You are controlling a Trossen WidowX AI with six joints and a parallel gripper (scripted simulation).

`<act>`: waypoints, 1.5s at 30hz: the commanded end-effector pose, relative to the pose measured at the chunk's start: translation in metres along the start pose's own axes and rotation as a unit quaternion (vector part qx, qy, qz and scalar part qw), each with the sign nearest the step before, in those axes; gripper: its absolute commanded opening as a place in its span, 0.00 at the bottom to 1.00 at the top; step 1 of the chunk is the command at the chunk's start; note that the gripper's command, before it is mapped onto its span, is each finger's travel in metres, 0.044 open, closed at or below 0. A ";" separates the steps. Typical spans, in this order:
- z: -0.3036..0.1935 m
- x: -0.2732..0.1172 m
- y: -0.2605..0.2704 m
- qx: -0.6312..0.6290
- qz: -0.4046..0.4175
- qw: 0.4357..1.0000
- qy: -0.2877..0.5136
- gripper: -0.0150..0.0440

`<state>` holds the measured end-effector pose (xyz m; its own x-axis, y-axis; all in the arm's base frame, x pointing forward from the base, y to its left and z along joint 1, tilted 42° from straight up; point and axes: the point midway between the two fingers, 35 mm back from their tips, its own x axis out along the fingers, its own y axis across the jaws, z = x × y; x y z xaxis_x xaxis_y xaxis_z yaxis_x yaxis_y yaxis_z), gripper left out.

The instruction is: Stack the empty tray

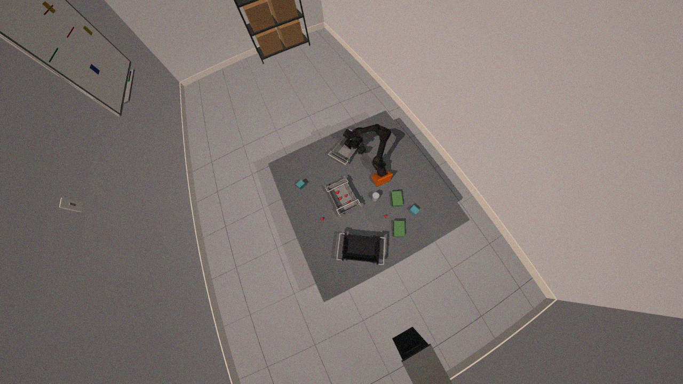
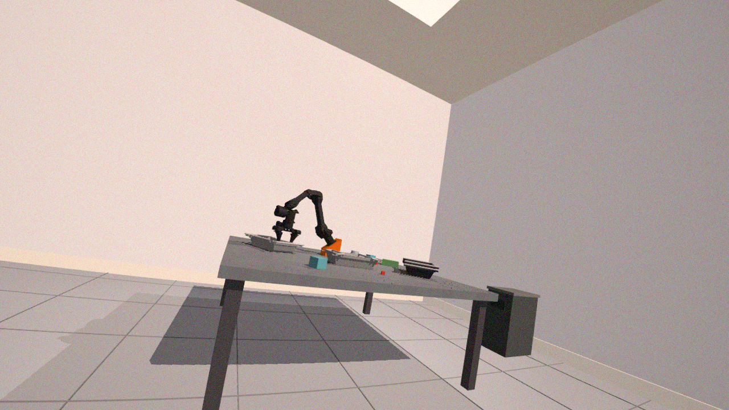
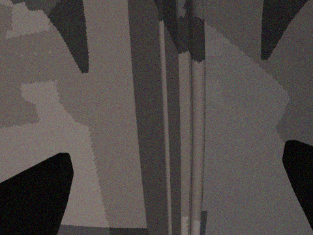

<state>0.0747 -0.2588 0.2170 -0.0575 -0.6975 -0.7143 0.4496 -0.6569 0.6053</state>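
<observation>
The loaded tray point(image 1: 360, 204) point(image 2: 351, 261) is grey, stands mid-table and holds several small red blocks. In the top view its two wire bars look swung in across its top near the ends. The empty grey tray point(image 1: 337, 153) point(image 2: 262, 244) lies at the table's far left end in the exterior view, its bars out over its ends. My gripper point(image 1: 354, 145) point(image 2: 286, 239) point(image 3: 180, 159) is open and empty, low over one side of the empty tray. In the wrist view that tray's long rim point(image 3: 197, 130) runs between the fingers; its floor shows on the left. The arm hides part of this tray in the top view.
A black tray point(image 1: 363, 247) point(image 2: 420, 271) with bars out stands at the other end. Green blocks point(image 1: 396, 198) point(image 1: 399, 228), teal cubes point(image 1: 300, 183) point(image 1: 414, 209), a white cylinder point(image 1: 375, 195) and loose red cubes point(image 1: 322, 218) point(image 1: 386, 216) lie around the loaded tray. The orange base point(image 1: 382, 179) is near it.
</observation>
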 end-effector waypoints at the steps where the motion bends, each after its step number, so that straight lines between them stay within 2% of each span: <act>1: 0.000 0.023 -0.004 0.000 -0.007 1.000 0.002 1.00; 14: 0.001 0.029 -0.004 0.001 -0.008 1.000 0.002 1.00; 28: 0.001 0.029 -0.004 0.001 -0.008 1.000 0.002 0.65; 45: 0.001 0.029 -0.004 0.001 -0.008 1.000 0.002 0.46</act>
<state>0.0701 -0.2773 0.1956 -0.0588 -0.6920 -0.7195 0.4404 -0.6648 0.6034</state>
